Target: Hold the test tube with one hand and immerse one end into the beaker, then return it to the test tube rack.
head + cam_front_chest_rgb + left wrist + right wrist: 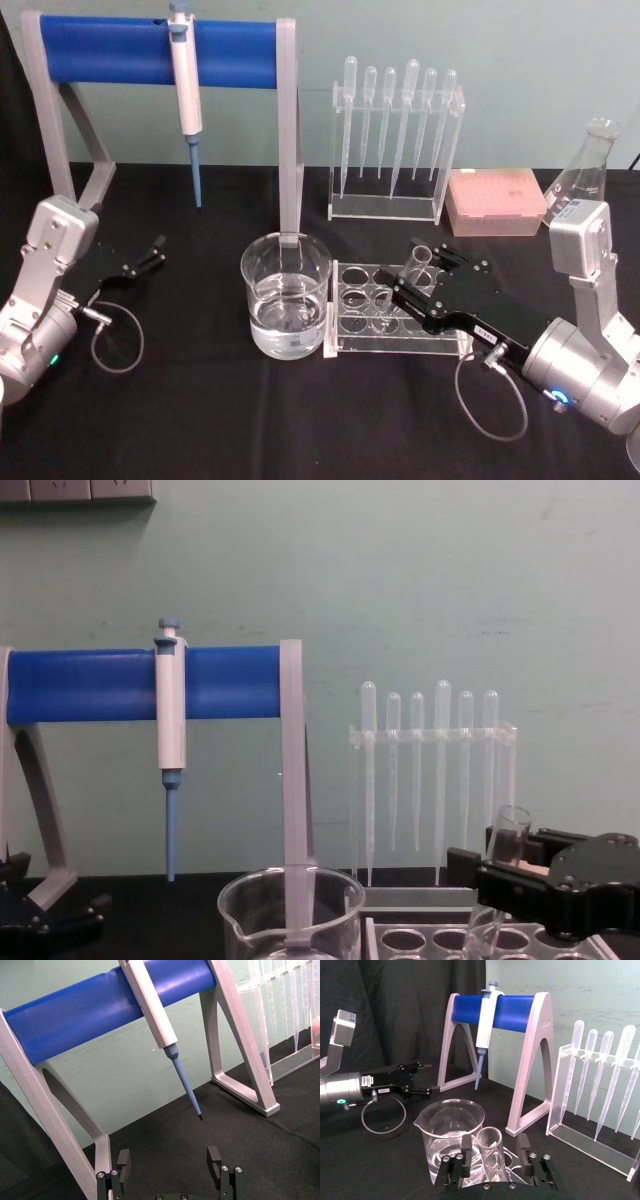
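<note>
Test tube (489, 1160) — clear glass — between right tool's (494, 1149) fingers (466, 1146)

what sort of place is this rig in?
Probably a lab bench: a micropipette hangs on a blue stand, plastic pipettes stand in a clear rack, and a beaker of clear liquid sits beside a test tube rack.

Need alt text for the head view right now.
The right gripper reaches over the test tube rack, open fingers either side of the tilted test tube. A beaker of clear liquid stands just left of the rack; the left gripper rests open at far left.
</note>
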Controlling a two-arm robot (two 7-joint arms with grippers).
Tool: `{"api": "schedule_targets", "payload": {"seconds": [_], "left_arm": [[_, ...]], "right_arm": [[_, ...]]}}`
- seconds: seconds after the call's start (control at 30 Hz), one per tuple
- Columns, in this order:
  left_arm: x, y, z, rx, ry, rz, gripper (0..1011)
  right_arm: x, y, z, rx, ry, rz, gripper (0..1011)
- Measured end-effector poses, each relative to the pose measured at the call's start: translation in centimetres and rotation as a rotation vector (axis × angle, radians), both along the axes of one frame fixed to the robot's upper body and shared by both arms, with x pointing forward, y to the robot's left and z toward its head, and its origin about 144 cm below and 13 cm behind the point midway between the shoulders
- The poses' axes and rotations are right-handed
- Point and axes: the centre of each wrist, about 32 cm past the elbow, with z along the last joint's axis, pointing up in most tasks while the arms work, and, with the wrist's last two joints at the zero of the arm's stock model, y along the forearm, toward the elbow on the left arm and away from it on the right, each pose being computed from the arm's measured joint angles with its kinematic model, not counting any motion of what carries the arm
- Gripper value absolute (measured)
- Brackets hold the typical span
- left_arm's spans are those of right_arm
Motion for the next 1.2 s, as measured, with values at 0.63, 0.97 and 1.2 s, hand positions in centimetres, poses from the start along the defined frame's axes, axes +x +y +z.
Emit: {"api": "schedule_targets", "payload": {"seconds": [0.63,0.97,1.2], "left_arm": [[0.0,0.0,0.0,0.000,0.000,0.000,1000],[0.0,0.0,0.0,0.000,0.000,0.000,1000],[0.0,0.0,0.0,0.000,0.000,0.000,1000]], "right_arm": [[0.0,0.0,0.0,0.001,-0.001,0.000,226],[0.8,-0.3,1.3,-0.030,-0.009,0.022,226],[2.7,-0.9,5.0,-0.076,-0.002,0.075,226]]}}
